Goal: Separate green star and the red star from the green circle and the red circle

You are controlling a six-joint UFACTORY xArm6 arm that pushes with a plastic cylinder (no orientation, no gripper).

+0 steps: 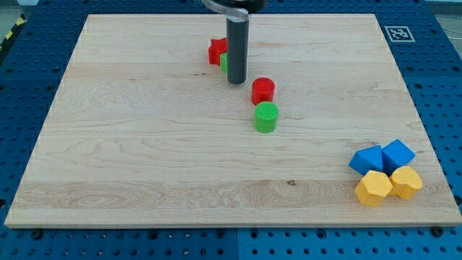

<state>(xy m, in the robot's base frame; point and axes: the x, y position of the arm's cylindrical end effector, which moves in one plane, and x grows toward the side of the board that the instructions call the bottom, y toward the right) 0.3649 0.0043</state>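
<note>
My tip (237, 82) had no jaws to open or shut, just a bare rod end. It sat up-left of the red circle (263, 90), w/ the green star (224, 61) and red star (217, 51) just beyond it, the green one mostly hidden. Green circle (266, 117) sat below the red circle. Stars looked split off, prob. by pushing.
</note>
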